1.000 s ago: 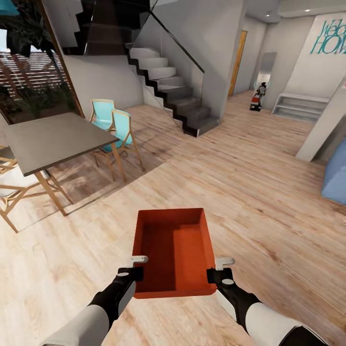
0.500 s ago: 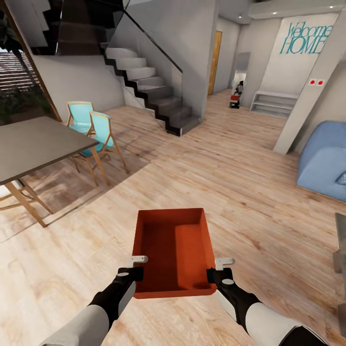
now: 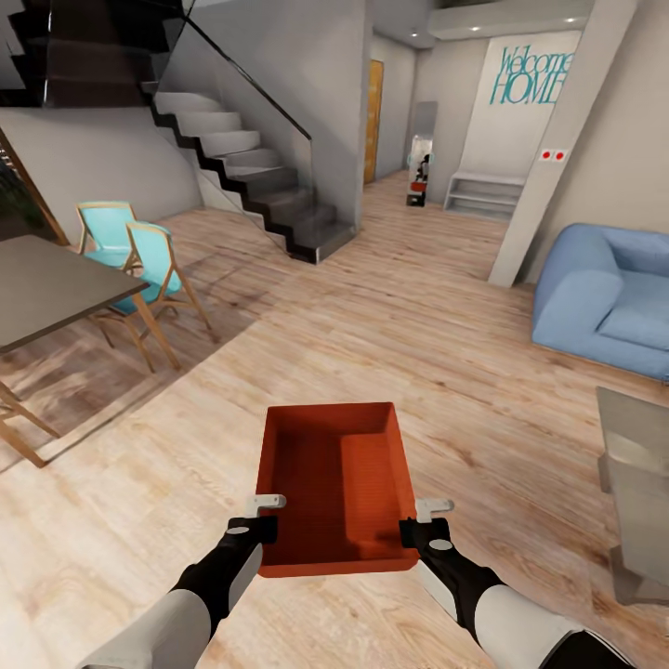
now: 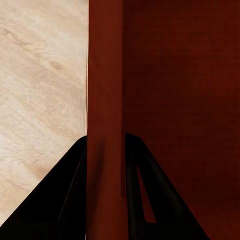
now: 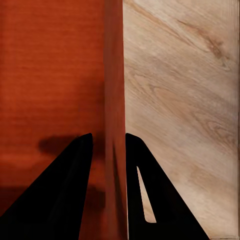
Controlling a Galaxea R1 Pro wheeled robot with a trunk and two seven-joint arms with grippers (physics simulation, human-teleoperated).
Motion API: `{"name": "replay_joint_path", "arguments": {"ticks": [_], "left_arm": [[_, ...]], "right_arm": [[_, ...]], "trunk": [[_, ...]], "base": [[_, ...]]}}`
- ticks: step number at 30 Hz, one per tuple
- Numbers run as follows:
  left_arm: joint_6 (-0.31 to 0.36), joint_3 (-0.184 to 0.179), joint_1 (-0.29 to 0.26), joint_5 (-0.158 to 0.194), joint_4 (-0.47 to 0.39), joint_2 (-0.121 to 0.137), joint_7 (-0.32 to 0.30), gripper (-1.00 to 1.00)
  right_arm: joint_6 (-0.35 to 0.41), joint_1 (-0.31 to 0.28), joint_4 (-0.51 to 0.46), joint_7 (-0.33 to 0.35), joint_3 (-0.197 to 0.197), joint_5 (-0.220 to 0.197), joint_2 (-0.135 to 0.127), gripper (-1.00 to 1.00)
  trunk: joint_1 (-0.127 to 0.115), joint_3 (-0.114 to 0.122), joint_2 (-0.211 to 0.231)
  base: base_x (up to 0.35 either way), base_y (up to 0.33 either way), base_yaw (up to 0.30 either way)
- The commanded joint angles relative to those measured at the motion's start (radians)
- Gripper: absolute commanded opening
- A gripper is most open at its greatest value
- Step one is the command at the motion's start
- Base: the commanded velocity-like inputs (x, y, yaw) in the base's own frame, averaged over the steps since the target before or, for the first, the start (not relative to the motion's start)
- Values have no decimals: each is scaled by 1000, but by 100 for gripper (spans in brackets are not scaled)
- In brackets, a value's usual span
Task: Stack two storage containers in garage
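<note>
I carry one open orange-red storage container (image 3: 334, 483) level in front of me over the light wood-plank floor of the living room. My left gripper (image 3: 263, 520) is shut on its left wall, and my right gripper (image 3: 416, 525) is shut on its right wall. In the left wrist view the thin container wall (image 4: 105, 125) runs between the two dark fingers (image 4: 70, 200). The right wrist view shows the other wall (image 5: 114, 120) clamped the same way between the fingers (image 5: 65, 195). The container is empty inside.
A grey dining table (image 3: 42, 293) with turquoise chairs (image 3: 139, 265) stands at left. A dark staircase (image 3: 251, 177) rises ahead. A blue sofa (image 3: 609, 297) and a grey low table (image 3: 641, 483) are at right. A hallway with an oak door (image 3: 373, 121) opens ahead.
The whole view has swung to the right: the table and stairs slid left, the blue sofa and a grey low table came into view. The container and both grippers keep the same hold.
</note>
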Motion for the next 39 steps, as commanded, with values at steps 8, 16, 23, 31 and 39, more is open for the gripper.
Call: {"name": "replay_joint_path", "arguments": {"ticks": [8, 16, 23, 31, 39], "left_arm": [[7, 0, -1, -7, -6, 14, 9, -100], [7, 0, -1, -7, -6, 14, 8, -100], [7, 0, -1, -7, -6, 14, 8, -100], [5, -3, -1, 1, -2, 1, 8, -100], [5, 38, -1, -46, -3, -10, 2, -100]], "right_arm": [[-3, -1, 52, -8, 8, -20, -14, -100], [-2, -1, 52, -8, 8, -20, -14, -100], [-2, -1, 52, -8, 8, -20, -15, -100], [6, 0, -16, -1, 10, -7, -5, -100], [12, 1, -32, -1, 10, -11, -19, -100]], "trunk": [[0, -1, -1], [0, -1, -1], [0, -1, -1], [0, -1, -1], [0, -1, -1]], "base": [[0, 0, -242], [191, 0, -45], [321, 0, 0], [161, 0, 0], [0, 0, 0]]}}
